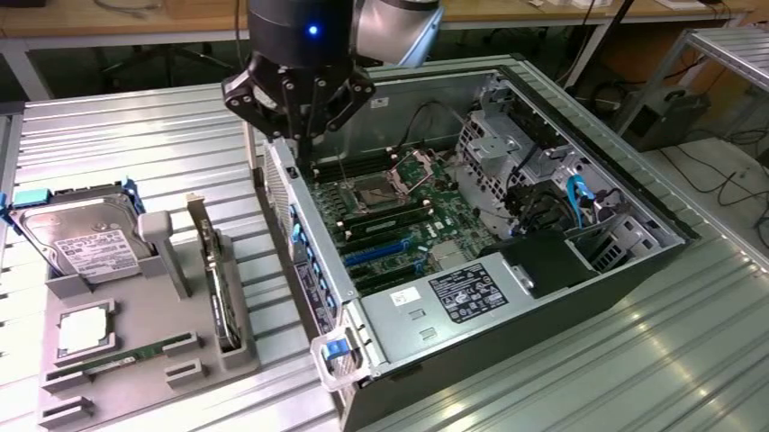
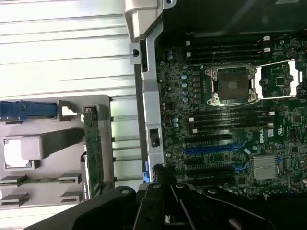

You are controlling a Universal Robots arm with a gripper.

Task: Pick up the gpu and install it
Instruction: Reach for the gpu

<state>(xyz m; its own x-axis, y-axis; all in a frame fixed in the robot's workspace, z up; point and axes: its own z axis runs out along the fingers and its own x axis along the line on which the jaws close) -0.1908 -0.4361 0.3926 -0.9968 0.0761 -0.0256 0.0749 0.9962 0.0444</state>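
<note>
Gripper [image 1: 301, 133] hangs over the case [image 1: 481, 360] wall, fingers pressed together, nothing in them. The gpu [image 1: 220, 292] stands on edge in the grey tray [image 1: 144, 310] at the exterior view's left: thin, dark, silver bracket. The drive [image 1: 85, 243] has a white label, unreadable.

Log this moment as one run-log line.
claw: shut, empty, over case edge | gpu: on edge in grey holder, untouched | case: open, gpu not installed
</note>
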